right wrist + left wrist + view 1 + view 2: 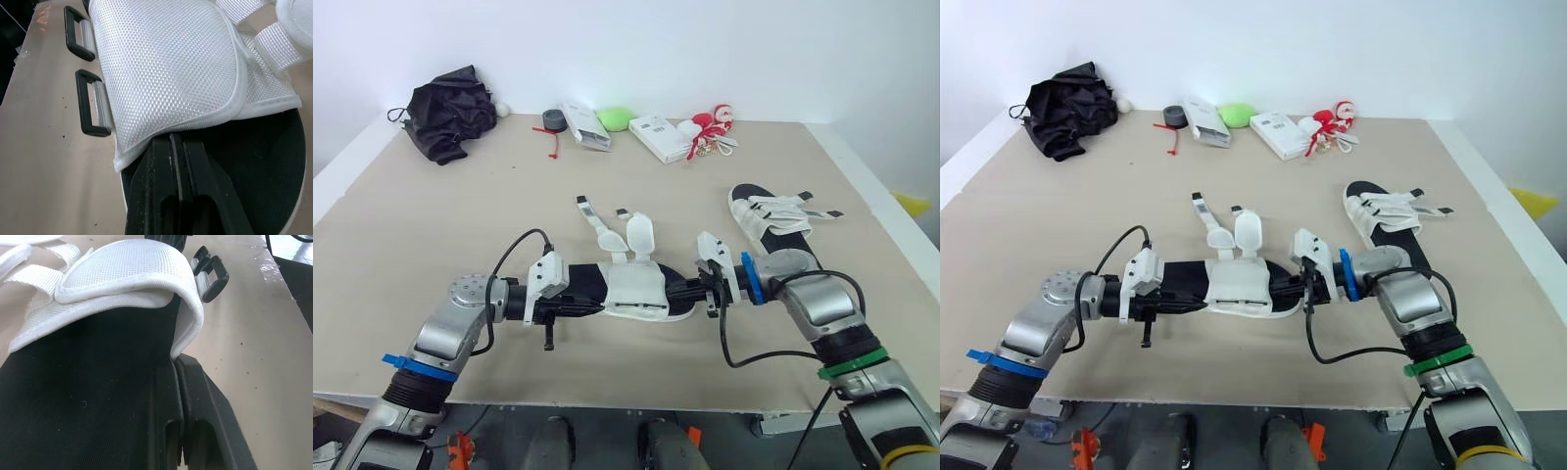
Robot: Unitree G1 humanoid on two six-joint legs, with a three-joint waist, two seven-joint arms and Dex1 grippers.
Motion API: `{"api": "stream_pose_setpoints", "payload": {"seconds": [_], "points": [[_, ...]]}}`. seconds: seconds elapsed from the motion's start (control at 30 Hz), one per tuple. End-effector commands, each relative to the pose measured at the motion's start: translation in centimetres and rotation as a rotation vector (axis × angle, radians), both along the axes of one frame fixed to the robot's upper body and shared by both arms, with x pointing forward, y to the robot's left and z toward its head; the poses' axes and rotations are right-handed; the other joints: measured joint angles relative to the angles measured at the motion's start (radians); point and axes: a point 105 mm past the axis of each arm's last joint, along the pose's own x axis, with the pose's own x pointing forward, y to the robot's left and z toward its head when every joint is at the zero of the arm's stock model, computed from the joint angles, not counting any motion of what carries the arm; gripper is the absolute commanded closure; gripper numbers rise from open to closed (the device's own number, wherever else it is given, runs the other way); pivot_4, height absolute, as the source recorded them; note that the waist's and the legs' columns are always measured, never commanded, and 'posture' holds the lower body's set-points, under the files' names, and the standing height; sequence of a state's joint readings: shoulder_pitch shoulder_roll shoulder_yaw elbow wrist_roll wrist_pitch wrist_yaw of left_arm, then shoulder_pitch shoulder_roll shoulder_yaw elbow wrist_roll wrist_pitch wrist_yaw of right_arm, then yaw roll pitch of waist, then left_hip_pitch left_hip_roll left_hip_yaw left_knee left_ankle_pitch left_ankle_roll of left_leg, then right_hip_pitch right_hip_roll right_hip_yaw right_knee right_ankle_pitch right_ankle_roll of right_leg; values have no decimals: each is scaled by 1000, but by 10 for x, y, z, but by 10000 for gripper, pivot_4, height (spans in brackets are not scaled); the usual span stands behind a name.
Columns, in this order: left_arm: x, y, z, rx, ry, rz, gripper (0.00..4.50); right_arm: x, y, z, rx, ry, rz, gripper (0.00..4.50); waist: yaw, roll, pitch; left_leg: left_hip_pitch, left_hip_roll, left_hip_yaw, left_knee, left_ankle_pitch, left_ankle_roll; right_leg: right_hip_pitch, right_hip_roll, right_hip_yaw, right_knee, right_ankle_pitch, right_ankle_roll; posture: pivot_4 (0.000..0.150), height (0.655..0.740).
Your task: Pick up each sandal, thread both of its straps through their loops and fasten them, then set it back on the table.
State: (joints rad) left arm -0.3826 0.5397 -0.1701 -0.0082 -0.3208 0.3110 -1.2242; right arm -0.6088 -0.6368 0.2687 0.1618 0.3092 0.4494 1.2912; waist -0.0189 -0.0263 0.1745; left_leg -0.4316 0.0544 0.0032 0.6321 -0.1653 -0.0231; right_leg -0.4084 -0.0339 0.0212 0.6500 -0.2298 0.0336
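White-mesh sandal (636, 289), straps (592, 217) unfastened, near the table (431, 225) front edge. Left gripper (579, 305) is closed at one edge of the mesh upper, right gripper (691, 291) at the other. Second sandal (773, 220) lies further right.

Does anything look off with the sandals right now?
Yes. On the near sandal, two straps splay outward unthreaded, leaving its black loops empty. The far sandal on the table has strap ends sticking out sideways.

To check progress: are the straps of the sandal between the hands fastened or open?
Open: both straps spread away from the sandal, and its black loops are empty.
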Motion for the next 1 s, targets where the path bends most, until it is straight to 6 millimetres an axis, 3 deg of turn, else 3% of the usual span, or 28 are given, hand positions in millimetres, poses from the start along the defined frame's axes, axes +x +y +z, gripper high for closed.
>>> {"api": "stream_pose_setpoints", "payload": {"seconds": [0.03, 0.17, 0.4, 0.67, 0.77, 0.87, 0.9, 1.0], "points": [[-3, -7, -1, -7, -5, -26, 45000, 4, 16, 21, 74, -23, 50, 43983, 0, 0, 0, 0, 0, 0, 0, 0, 0, 0, 0, 0, 0, 0, 0, 1500, 7400], [-5, -8, -1, -14, 1, -27, 45000, 8, 20, 18, 93, 12, 45, 43983, -1, 0, 0, 0, 0, 0, 0, 0, 0, 0, 0, 0, 0, 0, 0, 1500, 7400], [-5, -3, -3, -5, 4, -12, 45000, 5, 5, -40, -154, 81, 42, 43983, -1, 1, -1, 1, 2, 0, 0, 0, 0, 0, 2, 0, 1, 1, 0, 1500, 7400], [1, 2, 3, -34, 0, 37, 45000, 9, 5, -28, -137, 65, 72, 43983, -2, 2, -4, 5, 3, 1, 0, 0, 0, 3, 2, 0, 1, 0, -3, 1500, 7400], [7, 7, 10, -69, 41, 80, 37716, 8, 4, -28, -140, 64, 81, 45000, -2, 2, -4, 5, 4, 1, 0, 0, 0, 3, 3, 0, 1, 0, -3, 1500, 7400], [-12, 7, 19, -73, 113, -19, 25978, 8, 4, -29, -140, 63, 84, 45000, -2, 2, -4, 5, 4, 1, 0, 0, 0, 3, 4, 0, 1, 1, -4, 1500, 7400], [-17, 8, 21, -68, 134, -47, 25978, 9, 4, -28, -140, 62, 84, 45000, -2, 2, -3, 5, 4, 1, 0, 0, 0, 3, 4, 0, 1, 1, -4, 1500, 7400], [-23, 14, 36, -97, 219, -59, 12559, 9, 5, -28, -139, 58, 88, 45000, -2, 2, -3, 5, 6, 1, -1, 0, 0, 2, 5, 0, 1, 1, -5, 1500, 7400]]}}
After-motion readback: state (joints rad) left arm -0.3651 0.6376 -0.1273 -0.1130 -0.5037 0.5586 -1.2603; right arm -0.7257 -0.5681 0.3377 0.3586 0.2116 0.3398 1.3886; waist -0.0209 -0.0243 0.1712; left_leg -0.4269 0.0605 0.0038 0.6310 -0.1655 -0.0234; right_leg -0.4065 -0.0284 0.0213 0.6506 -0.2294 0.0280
